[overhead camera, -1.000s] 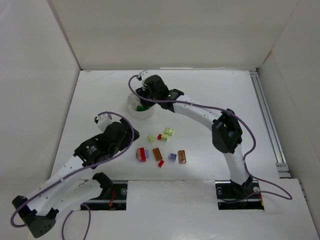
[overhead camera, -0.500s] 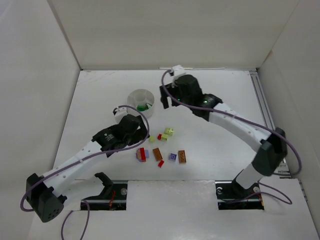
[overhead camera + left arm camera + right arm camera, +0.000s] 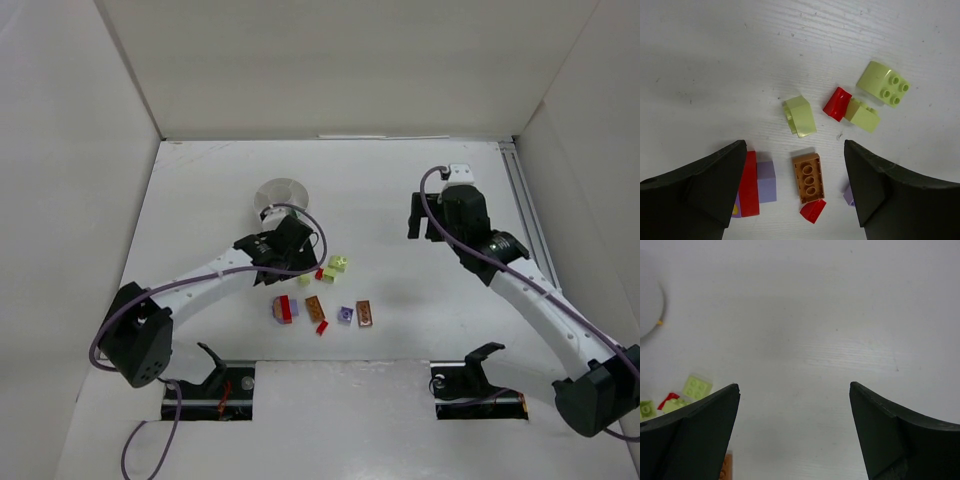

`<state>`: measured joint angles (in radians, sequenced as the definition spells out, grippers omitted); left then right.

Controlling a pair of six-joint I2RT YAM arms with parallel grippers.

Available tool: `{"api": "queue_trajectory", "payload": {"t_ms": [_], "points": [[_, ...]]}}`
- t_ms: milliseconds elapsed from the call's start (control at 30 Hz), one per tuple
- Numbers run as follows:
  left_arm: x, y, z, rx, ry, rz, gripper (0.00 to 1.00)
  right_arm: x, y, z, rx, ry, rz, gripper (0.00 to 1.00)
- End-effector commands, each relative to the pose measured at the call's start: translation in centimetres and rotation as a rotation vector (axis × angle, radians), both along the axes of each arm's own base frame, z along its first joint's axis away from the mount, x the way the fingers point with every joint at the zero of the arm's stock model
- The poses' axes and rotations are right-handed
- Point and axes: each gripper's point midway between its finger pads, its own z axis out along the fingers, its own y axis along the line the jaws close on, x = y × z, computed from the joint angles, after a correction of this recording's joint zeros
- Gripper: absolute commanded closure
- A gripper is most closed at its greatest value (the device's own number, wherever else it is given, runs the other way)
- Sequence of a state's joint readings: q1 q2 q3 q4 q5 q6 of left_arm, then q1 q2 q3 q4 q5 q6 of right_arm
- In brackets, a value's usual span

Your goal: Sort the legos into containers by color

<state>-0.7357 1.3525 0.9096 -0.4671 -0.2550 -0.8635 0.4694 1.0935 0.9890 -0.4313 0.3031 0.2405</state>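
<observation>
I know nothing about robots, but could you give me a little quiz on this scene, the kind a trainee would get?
1. True or false: the left gripper is shut on a brick.
2. How many red bricks show in the left wrist view? A one, B three, C six.
3. Fill in: the three-stud brick lying between that gripper's fingers is ___ in colour.

Key: 1 false, it is open and holds nothing; 2 B; 3 orange-brown.
</observation>
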Motion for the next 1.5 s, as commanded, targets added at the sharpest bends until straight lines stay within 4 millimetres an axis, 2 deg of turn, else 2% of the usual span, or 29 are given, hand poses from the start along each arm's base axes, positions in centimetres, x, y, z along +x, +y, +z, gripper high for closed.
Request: {"api": "queue_trajectory", "payload": {"t_ms": [0, 33, 67, 200, 333, 433, 533, 667, 700, 833, 867, 900, 1000, 1067, 1167, 1200, 1233, 1300, 1400, 1433, 1467], "points": [[1.5, -1.0, 1.4, -0.035, -0.049, 0.003, 0.25, -0.8, -1.8, -0.3, 0.015, 0.011, -0.057, 0.05], [1.6, -1.4, 1.6, -0.054, -0.055, -0.004, 0.25, -0.9, -1.9, 0.1, 0.021, -0.001, -0.057, 0.05], [1.9, -1.6, 1.0, -0.043, -0.052, -0.013, 0.3, -1.0, -2.3, -0.1, 0.015, 0.01, -0.069, 0.05], [1.6, -1.6, -1.0, -0.007, -0.005, -0.026, 0.32, -1.4, -2.8, -0.5, 0.016, 0.026, -0.085, 0.05], [1.6, -0.2, -3.0, 0.075, 0.043, 0.011, 0.34, -1.9, -3.7, -1.3, -0.011, 0.06, -0.11, 0.05], [1.6, 0.0, -3.9, 0.102, 0.067, 0.023, 0.35, -2.3, -4.4, -1.4, -0.024, 0.069, -0.131, 0.05], [1.8, -0.2, -4.1, 0.1, 0.065, 0.023, 0.44, -2.7, -4.6, -1.6, -0.023, 0.068, -0.131, 0.05], [1.9, -0.7, -4.2, 0.072, 0.062, 0.013, 0.45, -2.8, -5.2, -1.7, -0.027, 0.064, -0.149, 0.05], [1.5, -0.7, -4.8, 0.076, 0.083, 0.007, 0.45, -2.9, -5.5, -1.8, -0.03, 0.072, -0.158, 0.05], [1.5, -1.0, -4.7, 0.063, 0.082, 0.003, 0.57, -2.9, -5.5, -1.8, -0.03, 0.073, -0.158, 0.05], [1.4, -1.1, -4.8, 0.055, 0.089, -0.003, 0.62, -2.9, -5.5, -1.8, -0.03, 0.073, -0.158, 0.05], [1.4, -1.1, -4.8, 0.054, 0.089, -0.003, 0.7, -2.9, -5.5, -1.8, -0.03, 0.073, -0.158, 0.05], [1.5, -1.5, -4.3, 0.032, 0.078, -0.008, 0.74, -2.9, -5.5, -1.8, -0.03, 0.073, -0.158, 0.05], [1.7, -1.9, -3.4, 0.007, 0.062, -0.013, 0.83, -2.9, -5.5, -1.8, -0.038, 0.072, -0.154, 0.05], [2.1, -2.3, -2.0, -0.016, 0.035, -0.014, 0.88, -2.9, -5.5, -1.8, -0.038, 0.072, -0.154, 0.05], [2.7, -2.5, -0.7, -0.028, 0.005, -0.008, 0.88, -2.9, -5.5, -1.8, -0.038, 0.072, -0.154, 0.05], [3.0, -2.3, -0.3, -0.025, 0.0, -0.008, 0.9, -2.9, -5.5, -1.8, -0.038, 0.072, -0.154, 0.05], [4.4, -2.2, 2.0, -0.05, -0.06, 0.007, 0.95, -3.0, -5.6, -1.6, -0.045, 0.064, -0.147, 0.05], [6.4, -2.4, 6.0, -0.076, -0.156, 0.018, 0.95, -2.8, -5.7, -1.5, -0.069, 0.039, -0.127, 0.05], [7.6, -2.2, 7.8, -0.079, -0.204, 0.036, 0.95, -2.8, -5.3, -1.0, -0.059, 0.021, -0.102, 0.05], [8.2, -2.0, 8.7, -0.077, -0.229, 0.04, 0.95, -2.6, -5.1, -1.2, -0.062, 0.015, -0.086, 0.05]]}}
